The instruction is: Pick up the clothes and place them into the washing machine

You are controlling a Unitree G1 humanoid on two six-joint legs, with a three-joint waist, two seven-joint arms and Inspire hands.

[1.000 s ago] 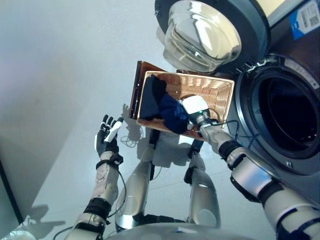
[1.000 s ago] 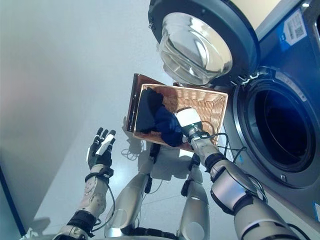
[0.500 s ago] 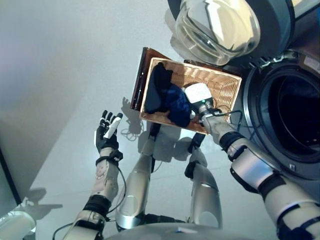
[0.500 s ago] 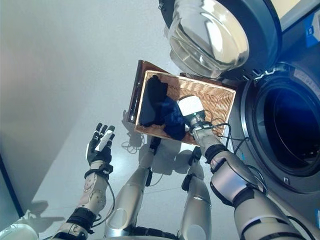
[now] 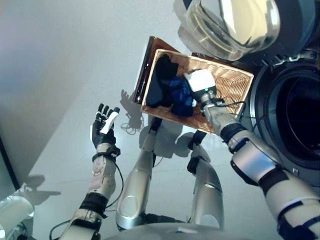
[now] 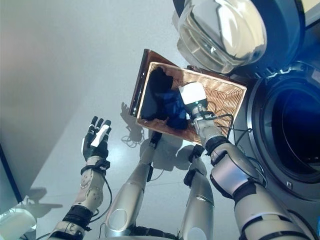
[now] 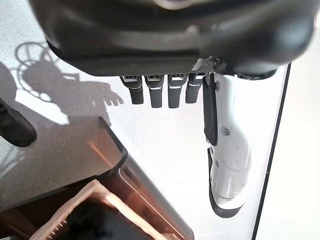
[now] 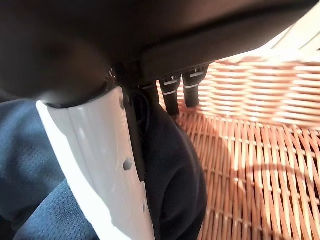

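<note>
Dark navy clothes (image 6: 167,102), crumpled, mesh-textured fabric, bunched in the left half of the wicker basket (image 6: 227,95). Right hand (image 5: 200,86) is down in the basket on the pile; cloth sits between white-covered thumb and fingers (image 8: 172,92), but can't tell if it's actually gripped. Left hand (image 6: 95,142) hangs well clear of the basket, fingers straight and spread, holding nothing. Washing machine drum (image 6: 300,135) gapes beside the basket, door (image 6: 225,30) swung out.
</note>
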